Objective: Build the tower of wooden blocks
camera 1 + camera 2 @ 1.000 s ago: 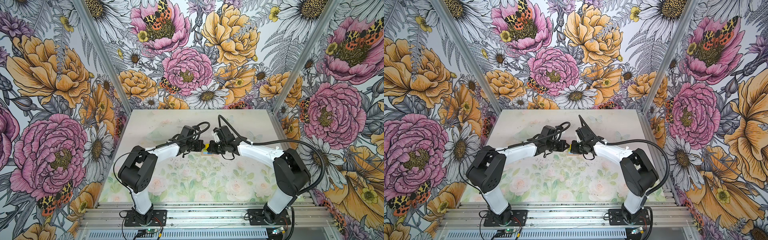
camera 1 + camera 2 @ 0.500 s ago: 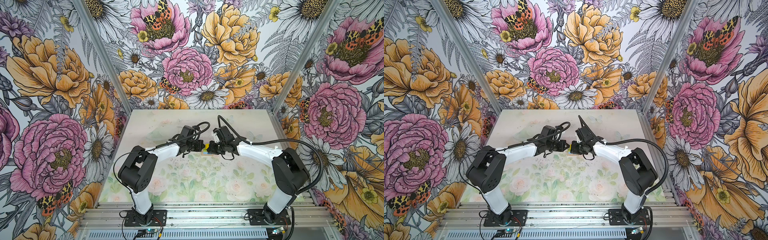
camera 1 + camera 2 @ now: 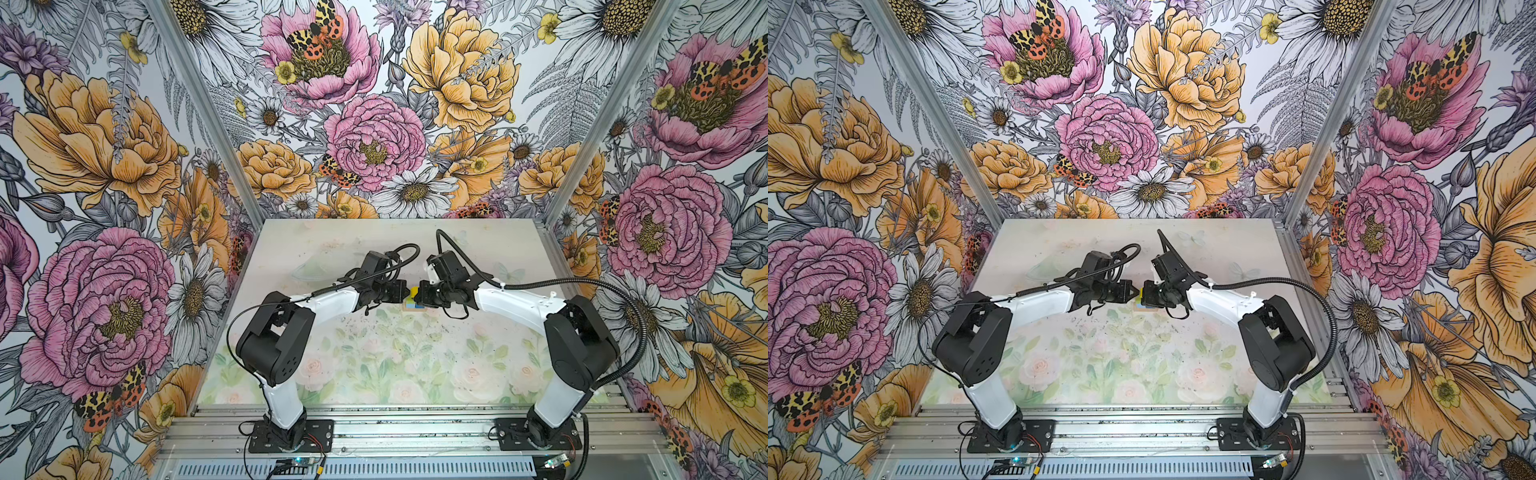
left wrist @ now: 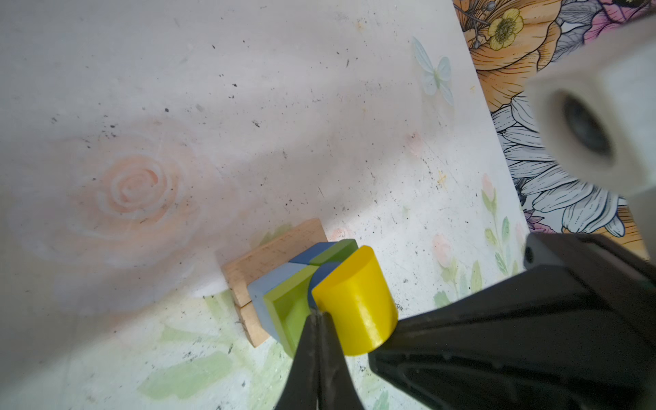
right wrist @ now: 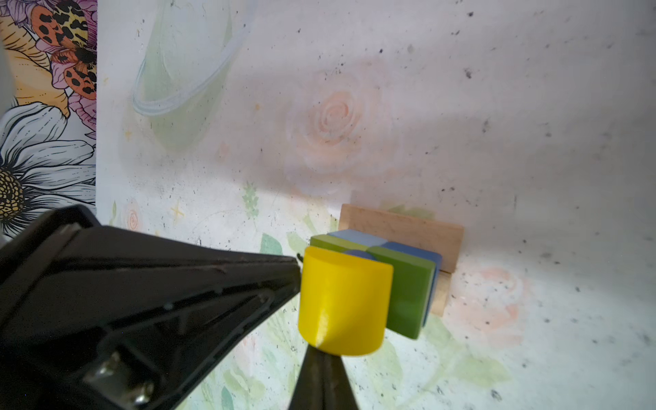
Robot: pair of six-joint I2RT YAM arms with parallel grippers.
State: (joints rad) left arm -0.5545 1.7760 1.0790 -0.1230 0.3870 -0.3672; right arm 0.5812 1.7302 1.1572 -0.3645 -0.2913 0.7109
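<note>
Tower (image 4: 285, 301) apparently unchanged, yellow half-round (image 4: 355, 301) atop.

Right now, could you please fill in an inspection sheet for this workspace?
Surface: floral table mat, speckled with dark marks.
Job's things: tower standing; tan bars at the base, blue and green cubes on them, blue cylinder mostly hidden, yellow half-round on top.
Clutter: faint clear ring shape on the mat left of the tower; object or print, cannot tell.
Grippers: left gripper and right gripper both shut, holding nothing, tips at the yellow half-round from opposite sides.
Cables: black cables loop over both wrists, clear of the tower.
Surroundings: floral walls; metal rail in front.
</note>
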